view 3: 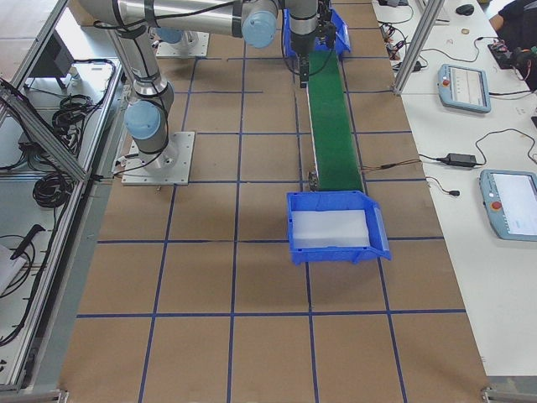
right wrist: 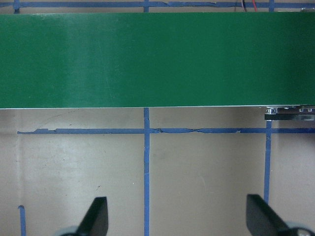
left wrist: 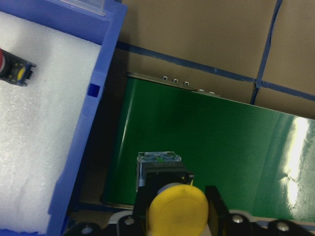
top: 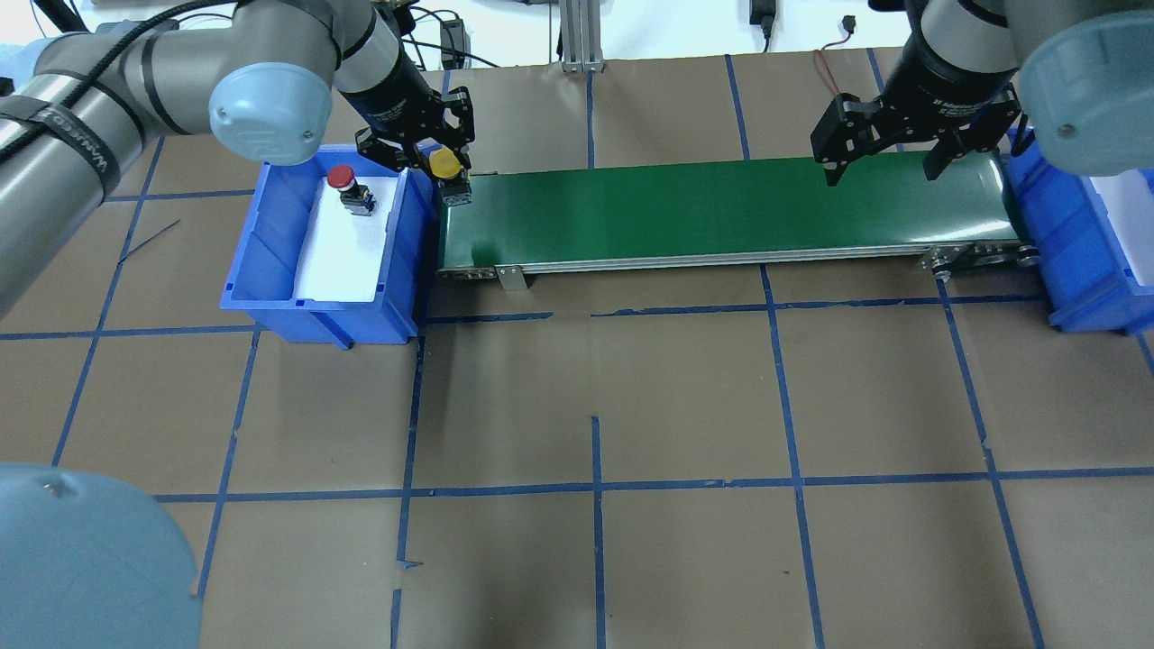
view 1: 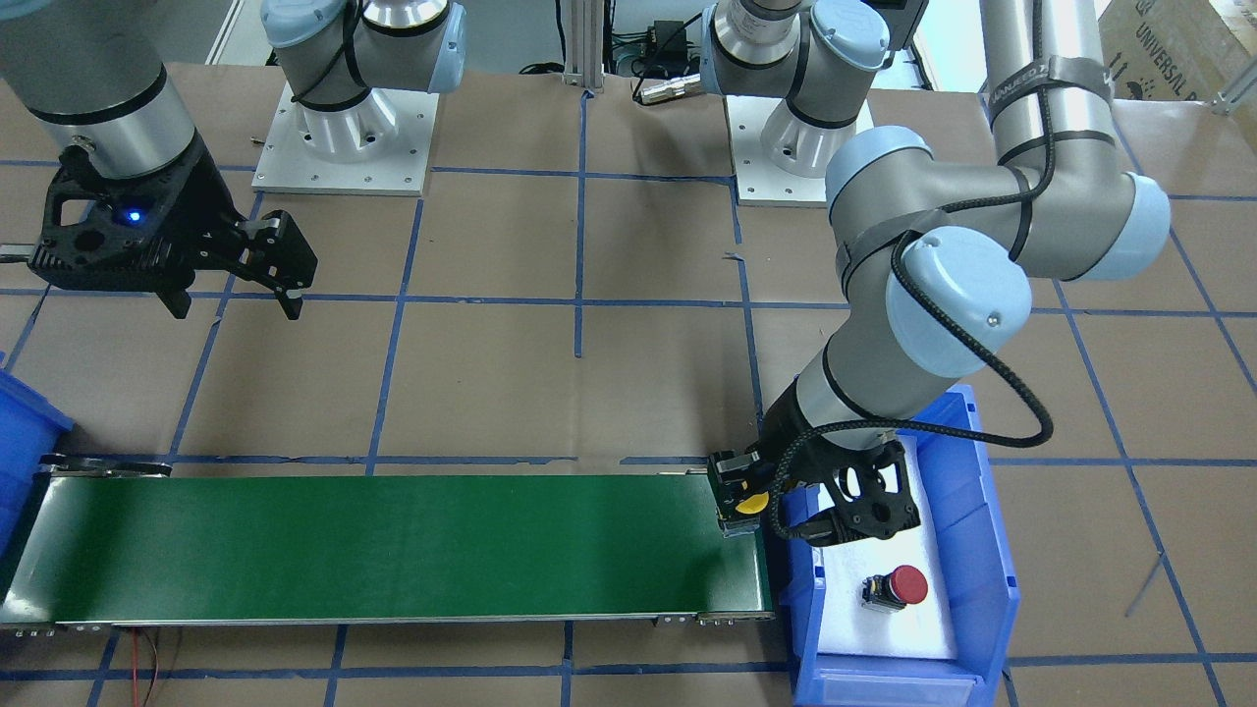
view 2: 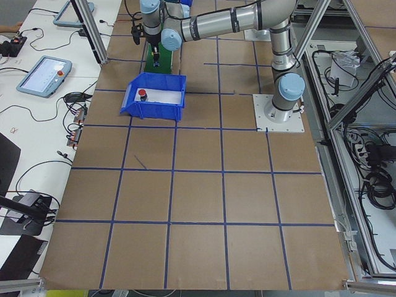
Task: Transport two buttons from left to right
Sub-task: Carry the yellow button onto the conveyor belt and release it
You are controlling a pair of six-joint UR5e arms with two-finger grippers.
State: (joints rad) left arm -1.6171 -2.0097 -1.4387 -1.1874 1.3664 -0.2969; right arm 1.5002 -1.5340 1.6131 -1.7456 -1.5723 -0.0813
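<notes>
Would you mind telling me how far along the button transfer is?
Nothing is delivered yet: the right bin shows only white foam. In hand: the left tool grips the yellow button over the belt beside the left bin; the right tool hovers open at the far end. Left: the red button lies in that bin.

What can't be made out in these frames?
- Yellow button in the left hand: whether its base touches the green belt; left wrist view looks down its length, body hides contact.
- Red button: cut by left wrist view's left edge; tiny in exterior left.
- Right hand: mostly below right wrist view's bottom edge.
</notes>
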